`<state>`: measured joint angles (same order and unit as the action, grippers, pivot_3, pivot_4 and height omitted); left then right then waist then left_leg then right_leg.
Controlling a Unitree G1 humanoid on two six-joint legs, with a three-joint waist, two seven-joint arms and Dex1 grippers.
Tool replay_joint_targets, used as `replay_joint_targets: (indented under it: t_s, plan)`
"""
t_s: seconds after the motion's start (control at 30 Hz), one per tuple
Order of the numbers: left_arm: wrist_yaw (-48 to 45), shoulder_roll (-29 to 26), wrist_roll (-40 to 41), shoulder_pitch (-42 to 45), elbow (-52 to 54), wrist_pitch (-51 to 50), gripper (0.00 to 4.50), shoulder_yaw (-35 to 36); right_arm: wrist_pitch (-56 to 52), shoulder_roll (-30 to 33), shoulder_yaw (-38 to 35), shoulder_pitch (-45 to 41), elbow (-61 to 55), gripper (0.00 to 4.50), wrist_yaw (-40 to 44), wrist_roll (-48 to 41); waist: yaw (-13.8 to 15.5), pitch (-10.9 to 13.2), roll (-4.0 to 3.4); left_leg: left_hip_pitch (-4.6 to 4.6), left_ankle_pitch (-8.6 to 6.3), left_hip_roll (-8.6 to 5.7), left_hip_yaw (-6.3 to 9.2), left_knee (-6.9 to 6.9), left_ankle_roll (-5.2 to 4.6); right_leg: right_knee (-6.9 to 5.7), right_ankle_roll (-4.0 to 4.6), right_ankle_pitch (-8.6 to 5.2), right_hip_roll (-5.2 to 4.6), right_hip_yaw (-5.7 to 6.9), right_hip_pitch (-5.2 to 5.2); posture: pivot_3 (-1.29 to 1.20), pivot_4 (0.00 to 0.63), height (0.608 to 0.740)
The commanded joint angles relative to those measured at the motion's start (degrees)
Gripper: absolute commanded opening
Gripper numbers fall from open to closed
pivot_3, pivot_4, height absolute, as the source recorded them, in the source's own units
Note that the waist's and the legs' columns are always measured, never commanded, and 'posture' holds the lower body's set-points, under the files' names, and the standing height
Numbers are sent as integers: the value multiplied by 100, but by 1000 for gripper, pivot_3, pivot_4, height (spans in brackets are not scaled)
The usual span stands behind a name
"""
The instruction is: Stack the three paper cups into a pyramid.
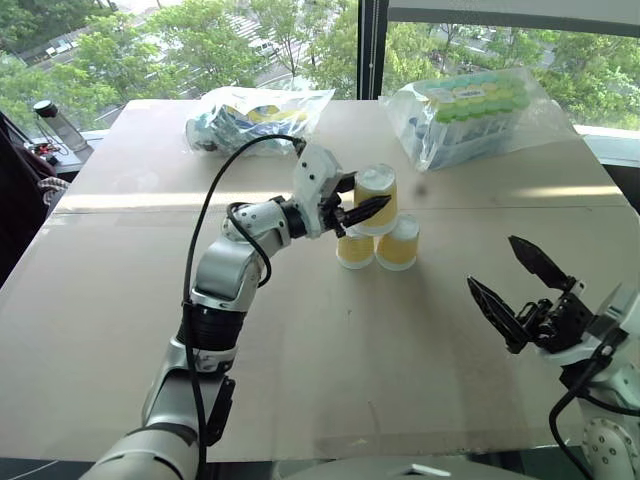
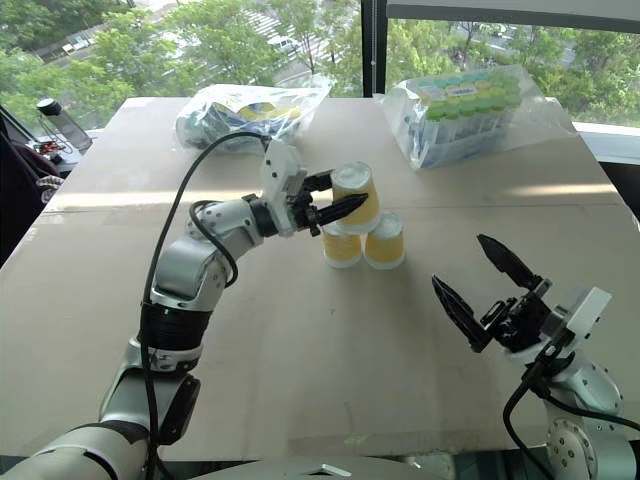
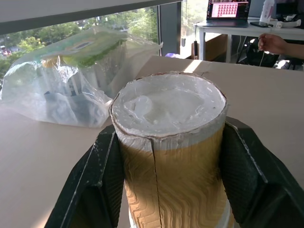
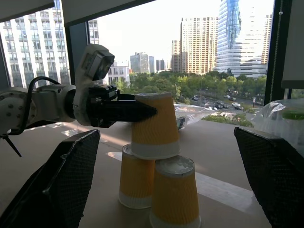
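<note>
Right wrist view: the top cup (image 4: 155, 124) sits upside down over the seam between the two base cups (image 4: 137, 178), (image 4: 175, 192), its rim resting on or just above their bases; contact looks made, though I cannot be sure it is fully settled.
Base: both lower cups stand upside down, touching side by side, near the middle of the table (image 1: 300, 380).
Left gripper (image 1: 360, 212): fingers pinched on the top cup's sides, one on each flank, as the left wrist view shows.
Right gripper (image 1: 520, 285): fingers spread wide, nothing between them, well apart from the cups on the near right of the table.
Progress: pyramid shape is in place; by my reading, what is left is to release the top cup and draw the left gripper away without nudging the stack.
Risk: the top cup bears on narrow bases, so a sideways pull on release could tip it.
Near bag (image 1: 255, 115): clear plastic, at the table's far edge, holds blue and yellow packaged goods, not readable.
Far bag (image 1: 470, 115): clear plastic, holds a row of green-topped packs.
</note>
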<state>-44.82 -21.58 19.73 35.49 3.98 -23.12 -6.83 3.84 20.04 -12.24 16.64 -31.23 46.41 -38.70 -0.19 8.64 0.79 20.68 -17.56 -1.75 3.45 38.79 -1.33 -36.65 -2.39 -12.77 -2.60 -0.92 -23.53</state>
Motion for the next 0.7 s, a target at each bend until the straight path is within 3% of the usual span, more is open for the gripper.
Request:
replay_joint_targets:
  t_s: [0.03, 0.07, 0.1, 0.13, 0.3, 0.57, 0.7]
  plan:
    - [10, 10, -71, -23, 202, 148, 3538, -10, 4, 81, -40, -99, -188, 4500, -16, -118, 0, 0, 0, 0, 0, 0, 1, 0, 0, 0, 0, 0, 0, 1, 0, 0, 150, 740]
    - [22, 29, -76, -15, 189, 163, 3771, -5, 3, 89, -30, -102, -189, 4500, -20, -116, 1, 0, 0, 0, 0, 0, 1, 0, 0, 0, 0, 0, 1, 1, 0, 0, 150, 740]
    - [34, 45, -98, -6, 177, 214, 4407, -7, 5, 94, -23, -97, -191, 4500, -19, -117, 5, 0, 0, 1, 0, 0, 1, 0, 0, 0, 0, 0, 1, 1, 0, 0, 150, 740]
    - [43, 59, -113, 1, 164, 241, 4463, -9, -3, 96, 3, -97, -206, 4500, -34, -101, 9, 0, 0, 1, 0, 0, 2, 0, 0, 0, 0, 0, 1, 1, 0, 0, 150, 740]
    - [30, 188, 19, -59, 290, 299, 4463, 55, -43, 128, 10, -81, -253, 4500, -66, -115, 15, 0, 0, 1, 0, 0, 0, 0, 0, 0, 0, 0, 0, 0, 0, 0, 150, 740]
    - [-35, 172, 857, -383, 1423, 324, 4463, 622, -54, 264, 89, -47, -44, 4500, 192, -78, 15, 1, 1, 3, 0, 3, 1, 0, 0, 1, 0, 0, -20, -6, -1, 0, 150, 740]
    - [132, -439, 1117, -1356, 2410, -226, 4463, 1059, -51, 403, 137, -155, 286, 4500, 425, 43, -52, -1, -1, -5, -1, 4, -5, 0, -1, -2, 1, 0, -19, -11, 0, 0, 150, 740]
